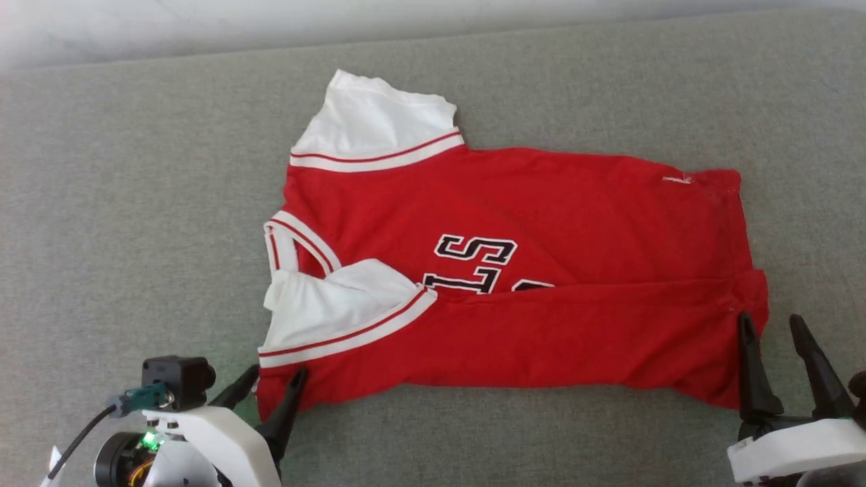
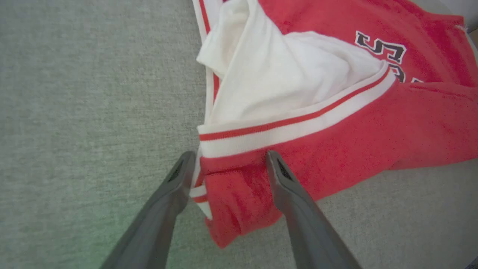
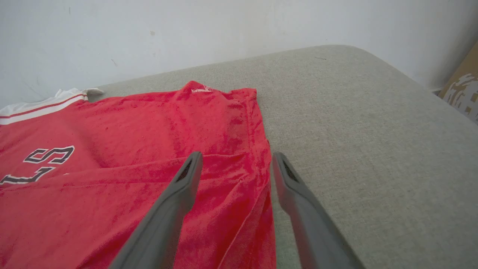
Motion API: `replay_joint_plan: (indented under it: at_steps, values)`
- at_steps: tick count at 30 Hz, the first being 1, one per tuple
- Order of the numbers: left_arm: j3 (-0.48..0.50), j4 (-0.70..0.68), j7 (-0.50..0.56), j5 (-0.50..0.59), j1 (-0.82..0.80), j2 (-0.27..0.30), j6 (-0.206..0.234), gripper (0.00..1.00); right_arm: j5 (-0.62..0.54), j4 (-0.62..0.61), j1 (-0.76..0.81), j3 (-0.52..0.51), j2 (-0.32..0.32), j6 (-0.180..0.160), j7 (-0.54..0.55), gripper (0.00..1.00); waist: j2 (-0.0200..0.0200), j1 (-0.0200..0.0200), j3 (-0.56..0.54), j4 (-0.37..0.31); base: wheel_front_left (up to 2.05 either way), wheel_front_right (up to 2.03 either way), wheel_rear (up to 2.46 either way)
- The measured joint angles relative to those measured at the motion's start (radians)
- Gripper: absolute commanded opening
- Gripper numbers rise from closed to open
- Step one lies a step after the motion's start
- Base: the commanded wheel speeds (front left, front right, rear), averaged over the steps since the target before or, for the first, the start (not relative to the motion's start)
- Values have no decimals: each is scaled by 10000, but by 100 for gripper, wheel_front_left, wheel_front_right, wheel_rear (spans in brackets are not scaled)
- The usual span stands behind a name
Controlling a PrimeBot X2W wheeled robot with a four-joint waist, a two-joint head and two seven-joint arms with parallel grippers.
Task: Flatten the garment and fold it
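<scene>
Grey upholstery (image 1: 135, 203) is covered centrally by the garment (image 1: 514, 203), judged soft, light and limp. Its near-left and near-right corners, best gripped, are straddled by the spread left gripper (image 1: 277, 370) and right gripper (image 1: 770, 318).

Left gripper (image 1: 277, 370): sitting at lower left of frame, dark fingers (image 1: 285, 406) pointing up, jaws standing wide apart.
Right gripper (image 1: 770, 318): sitting at lower right, fingers pointing up, jaws likewise gaping.
White wrist housing (image 1: 210, 439): showing behind left gripper.
</scene>
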Motion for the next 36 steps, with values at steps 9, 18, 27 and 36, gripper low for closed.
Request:
replay_joint_plan:
  at_steps: [9, 18, 27, 36]
  values:
    - [27, -623, 1622, -238, -12, 301, 750, 33, -25, 180, -419, 368, 6, 0, 31, 100, 0, 0, 341, -101, 0, 0, 0]
    - [-31, -612, 1546, -414, -16, 117, 759, 0, -102, -221, -710, 205, -337, 0, 2313, 100, 0, -1, 235, -73, 0, 0, 0]
    - [-132, -614, 1260, -414, -31, -40, 732, 0, 13, -579, 32, -522, -238, -2, 5308, 100, 0, -2, 361, 79, 0, 0, 0]
    - [-176, -462, 1085, -447, -86, -132, 715, 0, 550, -639, 40, -362, -148, -8, 6096, 0, 0, -1, 347, 145, 0, 0, 0]
